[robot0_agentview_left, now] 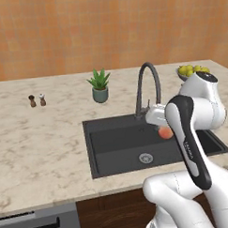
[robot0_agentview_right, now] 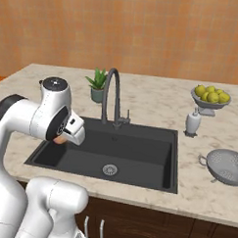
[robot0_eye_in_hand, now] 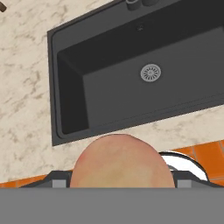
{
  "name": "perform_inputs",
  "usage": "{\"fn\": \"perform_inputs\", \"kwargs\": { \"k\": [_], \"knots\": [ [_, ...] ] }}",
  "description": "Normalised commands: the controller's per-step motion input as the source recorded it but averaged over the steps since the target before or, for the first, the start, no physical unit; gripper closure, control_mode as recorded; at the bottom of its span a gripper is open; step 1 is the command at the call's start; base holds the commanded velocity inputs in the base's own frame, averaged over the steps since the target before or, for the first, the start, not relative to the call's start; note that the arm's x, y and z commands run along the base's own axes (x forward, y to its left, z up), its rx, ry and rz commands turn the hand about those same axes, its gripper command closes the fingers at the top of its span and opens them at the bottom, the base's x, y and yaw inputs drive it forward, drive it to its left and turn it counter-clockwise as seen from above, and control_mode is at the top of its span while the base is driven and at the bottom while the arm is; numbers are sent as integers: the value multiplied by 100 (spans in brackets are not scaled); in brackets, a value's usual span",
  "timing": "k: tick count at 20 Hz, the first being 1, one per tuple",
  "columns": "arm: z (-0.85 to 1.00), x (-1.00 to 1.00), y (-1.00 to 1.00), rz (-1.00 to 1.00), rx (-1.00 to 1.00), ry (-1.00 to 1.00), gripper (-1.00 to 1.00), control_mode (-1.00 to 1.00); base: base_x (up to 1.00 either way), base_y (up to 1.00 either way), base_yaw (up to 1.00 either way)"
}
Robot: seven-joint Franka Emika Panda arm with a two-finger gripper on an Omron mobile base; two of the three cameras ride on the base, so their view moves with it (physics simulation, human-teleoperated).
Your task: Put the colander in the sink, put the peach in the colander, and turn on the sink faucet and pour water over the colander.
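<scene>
The fingers [robot0_eye_in_hand: 122,186] pinch the peach [robot0_eye_in_hand: 121,162] at its widest, held up in front of the sink [robot0_eye_in_hand: 109,94]. Round, smooth and soft (it probably bruises), it wants a gentle grip; the colander [robot0_agentview_right: 226,166] sits on the counter [robot0_agentview_right: 196,190].

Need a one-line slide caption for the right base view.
Tool holds the peach in front of the empty sink, while the colander sits on the counter to its right.
</scene>
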Motion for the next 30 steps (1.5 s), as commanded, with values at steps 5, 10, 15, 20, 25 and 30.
{"fn": "perform_inputs", "kwargs": {
  "k": [5,10,15,20,25,30],
  "knots": [
    [0,0,0,0,0,0,100,100,-2,-22,0],
    [0,0,0,0,0,0,100,100,9,-56,0],
    [0,0,0,0,0,0,100,100,7,-46,0],
    [0,0,0,0,0,0,100,100,1,-50,0],
    [0,0,0,0,0,0,100,100,1,-57,0],
    [0,0,0,0,0,0,100,100,3,-50,0]
  ]
}}
